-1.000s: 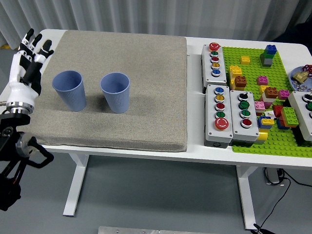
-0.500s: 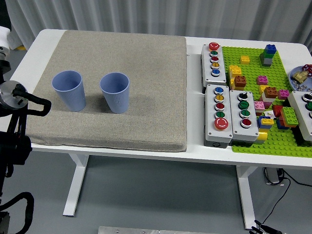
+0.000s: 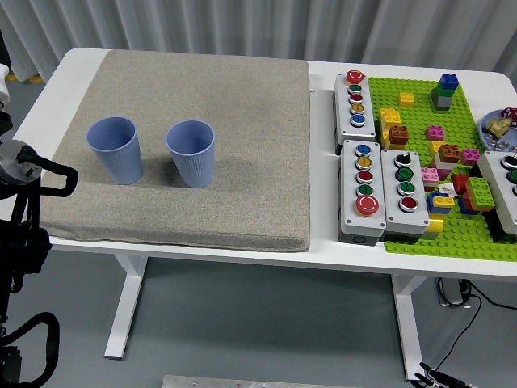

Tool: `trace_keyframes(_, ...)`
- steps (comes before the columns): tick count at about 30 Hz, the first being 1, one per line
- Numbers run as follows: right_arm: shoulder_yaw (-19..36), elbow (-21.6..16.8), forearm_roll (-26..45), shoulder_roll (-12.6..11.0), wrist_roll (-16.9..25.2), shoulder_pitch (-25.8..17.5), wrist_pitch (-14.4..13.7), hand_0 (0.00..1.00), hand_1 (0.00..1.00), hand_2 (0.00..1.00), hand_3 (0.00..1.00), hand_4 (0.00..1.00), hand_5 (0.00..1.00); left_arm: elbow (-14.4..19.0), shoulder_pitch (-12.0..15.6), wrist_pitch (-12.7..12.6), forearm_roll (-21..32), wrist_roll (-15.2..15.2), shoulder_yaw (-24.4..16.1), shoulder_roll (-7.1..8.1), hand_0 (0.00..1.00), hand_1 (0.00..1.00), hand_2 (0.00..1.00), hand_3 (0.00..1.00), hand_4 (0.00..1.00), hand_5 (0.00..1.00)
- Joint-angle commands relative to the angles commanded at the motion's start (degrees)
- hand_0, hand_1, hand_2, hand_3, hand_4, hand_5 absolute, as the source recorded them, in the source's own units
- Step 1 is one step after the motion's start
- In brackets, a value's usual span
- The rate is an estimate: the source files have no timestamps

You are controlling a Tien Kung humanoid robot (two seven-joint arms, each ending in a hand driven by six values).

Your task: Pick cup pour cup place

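progress: neither cup is lifted or tilted and the left hand has drawn away, so picking, pouring and placing all look done.
cups: two ribbed blue plastic cups, left one (image 3: 115, 149) and right one (image 3: 191, 152), upright, near each other but apart.
hand: the black left arm (image 3: 24, 202) shows at the frame's left edge, left of the cups; its hand is out of view, so its fingers cannot be judged. the right hand's black fingertips show at the bottom edge, right of centre.
surface: grey fabric mat (image 3: 242, 137) on the white tabletop (image 3: 323, 250).
room: button boxes (image 3: 380, 190) and a green brick baseplate (image 3: 477, 234) well right; grey curtain (image 3: 258, 28) behind.

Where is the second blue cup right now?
In the head view, the right blue cup stands upright on the grey mat, left of centre, just right of the left blue cup, not touching it.
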State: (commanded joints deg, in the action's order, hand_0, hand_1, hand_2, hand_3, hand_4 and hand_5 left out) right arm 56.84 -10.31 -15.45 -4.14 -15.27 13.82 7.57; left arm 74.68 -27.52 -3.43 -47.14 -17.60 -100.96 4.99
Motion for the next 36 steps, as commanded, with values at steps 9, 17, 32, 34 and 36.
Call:
trace_keyframes(9, 0.1, 0.0, 0.0, -0.1, 0.0, 0.0, 0.0, 0.769, 0.699, 0.742, 0.629, 0.236, 0.175, 0.3, 0.2, -0.3, -0.1, 0.0, 0.5, -0.06, 0.723, 0.732, 0.869, 0.847, 0.809, 0.998)
trace_keyframes(17, 0.1, 0.0, 0.0, -0.1, 0.1, 0.0, 0.0, 0.769, 0.699, 0.742, 0.629, 0.236, 0.174, 0.0, 0.2, -0.6, -0.2, -0.1, -0.3, -0.13, 0.723, 0.73, 0.869, 0.847, 0.807, 0.998)
trace_keyframes(32, -0.2, 0.0, 0.2, -0.1, 0.0, -0.2, -0.1, 0.769, 0.699, 0.742, 0.63, 0.237, 0.175, 0.6, 0.5, -1.0, -0.3, 0.0, 0.3, 0.14, 0.72, 0.726, 0.862, 0.839, 0.804, 0.998)
trace_keyframes(34, -0.2, 0.0, 0.2, -0.1, 0.1, -0.3, -0.1, 0.769, 0.699, 0.742, 0.63, 0.237, 0.175, 0.9, 0.7, -1.2, -0.4, -0.1, 0.5, 0.16, 0.72, 0.726, 0.862, 0.839, 0.804, 0.998)
trace_keyframes(36, -0.2, 0.0, 0.1, -0.1, 0.1, -0.4, -0.1, 0.768, 0.699, 0.742, 0.63, 0.237, 0.175, 1.0, 0.8, -1.2, -0.3, 0.0, 0.6, 0.21, 0.719, 0.724, 0.863, 0.839, 0.802, 0.998)
